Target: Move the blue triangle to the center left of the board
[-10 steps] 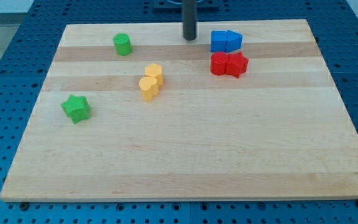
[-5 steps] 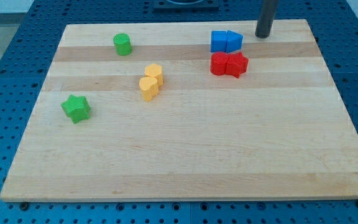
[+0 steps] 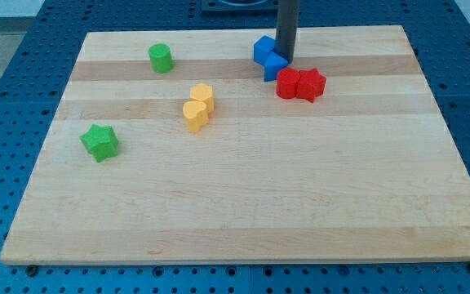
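Near the view's top centre of the surface (image 3: 243,212), my tip (image 3: 286,59) touches the right side of two blue blocks. One blue block (image 3: 263,48) sits above the other blue block (image 3: 275,67); the lower one is the triangle. No fingers exist on this rod.

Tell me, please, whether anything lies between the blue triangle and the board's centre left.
Yes: the two yellow blocks lie roughly on the line from the blue triangle to the wooden board's centre left. My tip already touches the blue pair's right side.
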Action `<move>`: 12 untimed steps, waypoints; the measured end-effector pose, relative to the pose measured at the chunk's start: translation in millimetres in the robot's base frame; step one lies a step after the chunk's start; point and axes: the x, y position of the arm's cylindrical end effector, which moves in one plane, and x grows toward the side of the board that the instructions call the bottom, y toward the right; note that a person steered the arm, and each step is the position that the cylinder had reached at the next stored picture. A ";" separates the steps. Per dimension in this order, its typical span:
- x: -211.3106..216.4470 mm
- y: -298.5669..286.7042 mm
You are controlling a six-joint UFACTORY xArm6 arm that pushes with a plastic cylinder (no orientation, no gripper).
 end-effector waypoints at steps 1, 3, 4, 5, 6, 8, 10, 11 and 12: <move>22.6 -0.2; 52.7 -18.1; 52.1 -45.7; 52.7 -73.2; 55.2 -98.4; 64.8 -155.4; 55.9 -183.9; 48.0 -193.1; 45.2 -206.5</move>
